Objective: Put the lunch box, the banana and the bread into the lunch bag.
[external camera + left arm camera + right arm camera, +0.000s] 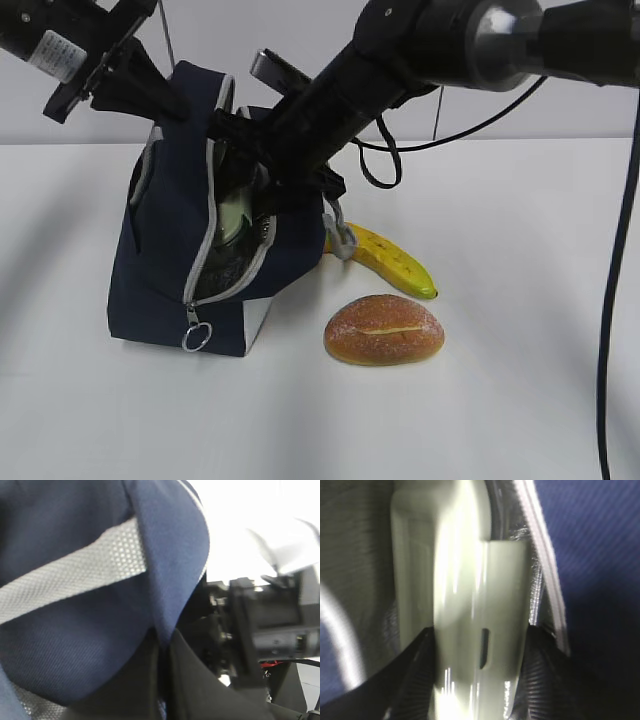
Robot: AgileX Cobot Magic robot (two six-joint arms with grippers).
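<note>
Both grippers at the lunch bag point(170, 250) on the desk.
Right gripper point(480, 645) fingers clasp the lunch box point(465, 580) inside; left gripper point(162, 680) clenched on the bag's fabric.

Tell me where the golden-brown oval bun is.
In the exterior view the golden-brown oval bun lies on the white table, right of the navy bag, just before the yellow banana.

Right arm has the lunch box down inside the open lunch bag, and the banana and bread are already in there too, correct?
Not quite. The right gripper does hold the lunch box inside the open lunch bag, but the exterior view shows the banana and bread on the table beside it.
</note>
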